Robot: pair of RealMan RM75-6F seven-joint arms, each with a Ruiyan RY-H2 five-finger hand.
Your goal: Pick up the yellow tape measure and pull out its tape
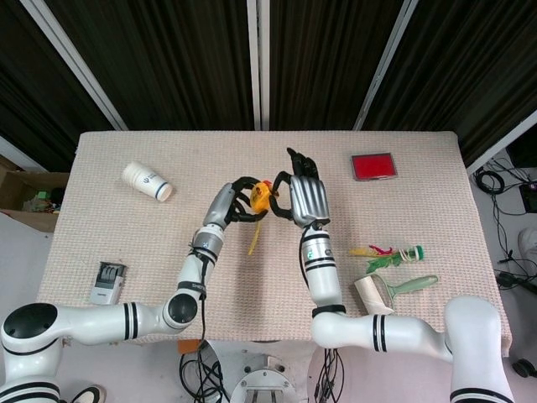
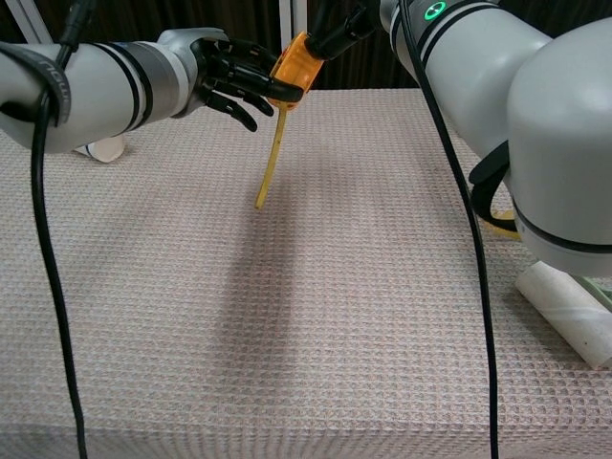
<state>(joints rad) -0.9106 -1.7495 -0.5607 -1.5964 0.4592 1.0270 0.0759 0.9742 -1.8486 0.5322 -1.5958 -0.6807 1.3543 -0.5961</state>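
Two hands meet on your yellow tape measure (image 1: 262, 196), which you hold lifted above the middle of the table (image 1: 126, 243). Its yellow wrist strap hangs down from the case, the free end clear of the cloth in the chest view. Your left hand (image 1: 239, 200) grips the case from its left side, dark fingers curled around it. Your right hand (image 1: 304, 191) touches the case from the other side, its back toward the head camera; whether it grips or merely touches is hidden. Farther out, a white paper cup (image 1: 147, 181) lies on its side at far left, a red box (image 1: 372, 165) sits at far right, and a lint roller (image 1: 391, 293) lies near the right front edge.
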